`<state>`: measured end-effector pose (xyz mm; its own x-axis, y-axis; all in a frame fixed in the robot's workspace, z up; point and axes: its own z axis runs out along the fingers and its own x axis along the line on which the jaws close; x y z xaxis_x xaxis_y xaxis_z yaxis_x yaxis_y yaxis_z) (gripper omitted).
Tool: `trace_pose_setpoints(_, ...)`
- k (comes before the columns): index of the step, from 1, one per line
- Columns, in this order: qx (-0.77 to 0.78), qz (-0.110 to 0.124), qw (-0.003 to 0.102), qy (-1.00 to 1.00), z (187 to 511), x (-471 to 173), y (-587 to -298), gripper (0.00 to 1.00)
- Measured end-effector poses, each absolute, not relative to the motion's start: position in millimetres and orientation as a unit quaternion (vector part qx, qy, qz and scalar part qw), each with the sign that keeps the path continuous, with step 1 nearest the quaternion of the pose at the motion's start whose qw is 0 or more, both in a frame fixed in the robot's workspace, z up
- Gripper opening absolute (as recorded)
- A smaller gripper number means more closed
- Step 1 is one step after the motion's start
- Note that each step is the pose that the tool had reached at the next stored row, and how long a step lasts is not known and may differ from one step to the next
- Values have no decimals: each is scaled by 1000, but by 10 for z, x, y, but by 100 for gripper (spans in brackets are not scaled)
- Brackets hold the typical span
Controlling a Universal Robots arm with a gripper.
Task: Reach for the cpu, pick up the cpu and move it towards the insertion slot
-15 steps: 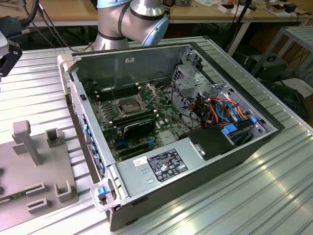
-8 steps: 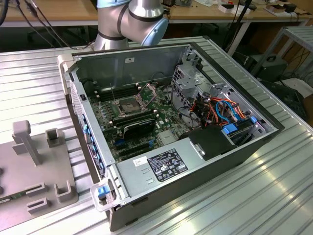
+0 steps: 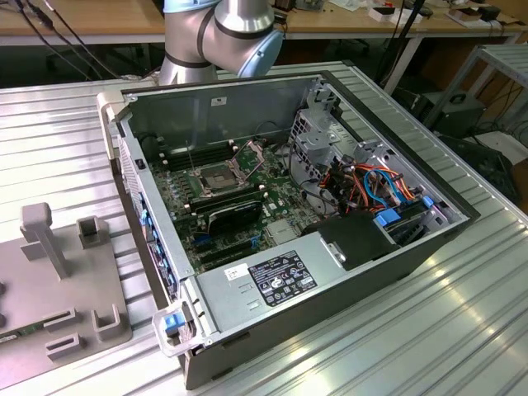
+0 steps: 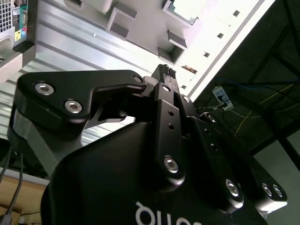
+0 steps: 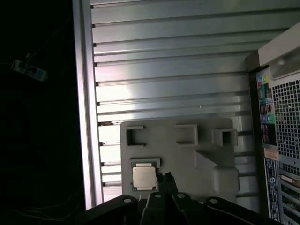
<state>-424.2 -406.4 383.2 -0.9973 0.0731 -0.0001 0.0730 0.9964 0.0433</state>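
Clenched empty, black jaws hover well above the cpu (image 5: pixel 143 177) on its grey holder (image 5: pixel 187 154).

Black claw (image 5: pixel 164 178) fully closed

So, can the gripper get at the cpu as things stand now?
Probably yes: in the first wrist view the cpu lies uncovered on the grey holder, and nothing stands between it and the gripper. Its jaws look shut, though.
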Motion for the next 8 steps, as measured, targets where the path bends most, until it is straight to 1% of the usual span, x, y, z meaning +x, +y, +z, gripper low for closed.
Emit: trace_pose_setpoints(8,36,22,0,999,3793,-4537,-4096,11)
